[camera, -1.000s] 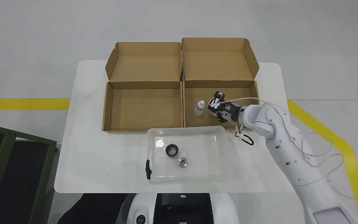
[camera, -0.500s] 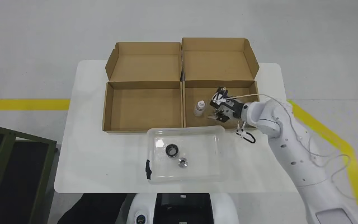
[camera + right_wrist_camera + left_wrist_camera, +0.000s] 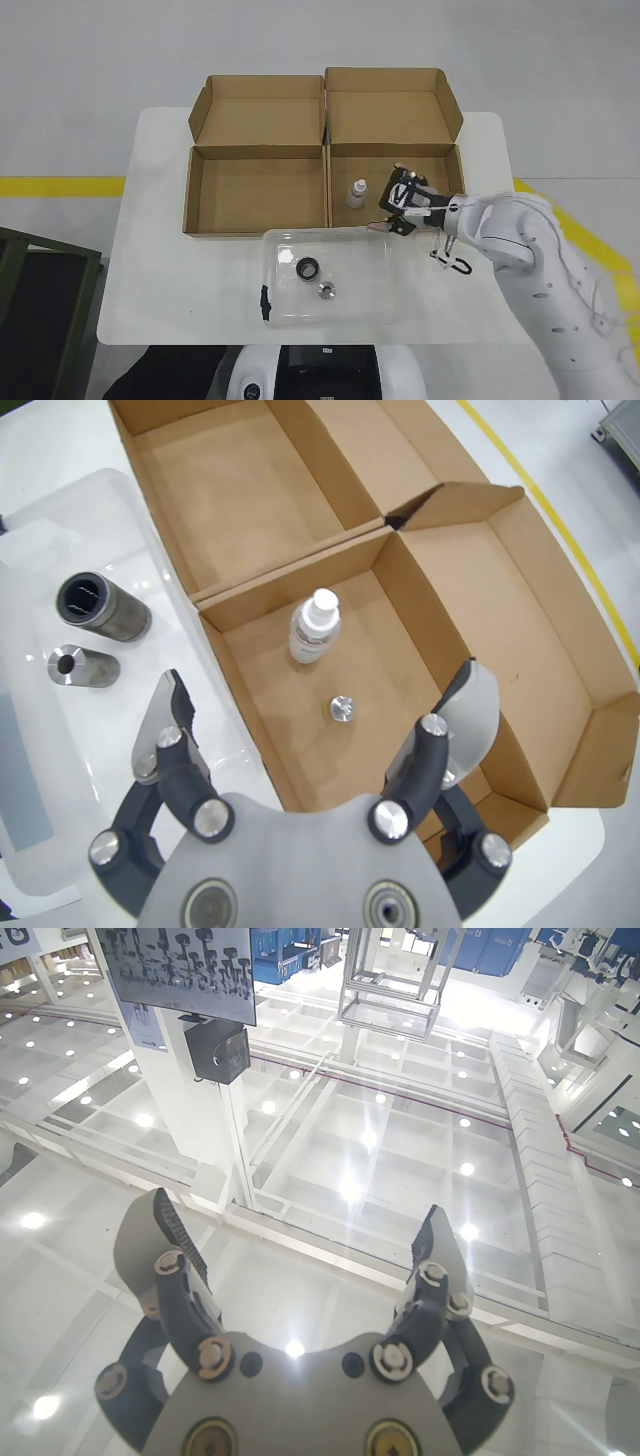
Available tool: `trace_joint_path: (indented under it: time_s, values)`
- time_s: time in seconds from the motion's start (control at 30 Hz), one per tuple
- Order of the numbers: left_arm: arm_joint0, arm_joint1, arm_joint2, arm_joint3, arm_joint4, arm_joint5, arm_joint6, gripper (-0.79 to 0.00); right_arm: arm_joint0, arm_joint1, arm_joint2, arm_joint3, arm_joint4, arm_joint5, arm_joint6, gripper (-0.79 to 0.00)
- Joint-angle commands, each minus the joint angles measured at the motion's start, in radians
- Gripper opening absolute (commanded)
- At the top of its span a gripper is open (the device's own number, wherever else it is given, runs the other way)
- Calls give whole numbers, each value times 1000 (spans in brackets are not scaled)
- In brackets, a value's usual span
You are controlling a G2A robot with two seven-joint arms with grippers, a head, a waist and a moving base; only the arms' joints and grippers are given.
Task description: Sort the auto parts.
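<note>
The right gripper hangs just right of centre in the top view, over the near wall of the right-hand open brown cardboard box, where it meets the far right corner of the clear plastic tray. Its jaws are spread wide and hold nothing. The left gripper points up at the ceiling, also wide open and empty.

Inside that box a small white spray bottle stands upright, with a small shiny metal piece near it on the floor. The left-hand open brown cardboard box shows a bare floor. Both boxes sit in the upper middle of the white bench.

Two parts remain in the tray, lower centre of the top view. They are a dark steel cylindrical sleeve and a smaller silver metal cylinder, close together but apart, and both seem to stand on end.

It looks to me like the next job is fetching one of them. To do that cleanly, the gripper should clear the tray wall first. It should then come straight down with the jaws either side of one cylinder and close across its round body. The other part is close enough to get knocked, so the jaws should line up so that neither one sweeps it.
</note>
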Motion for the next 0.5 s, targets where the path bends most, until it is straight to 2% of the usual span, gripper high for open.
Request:
trace_joint_path:
  time_s: [0.0, 0.47]
  values:
    - [0, 0, 0, 0, 0, 0, 0, 0, -14, 2, -12, -36, -1, -19, 7, 0]
    - [0, 0, 0, 0, 0, 0, 0, 0, -62, 2, -155, -93, -16, -69, 12, 0]
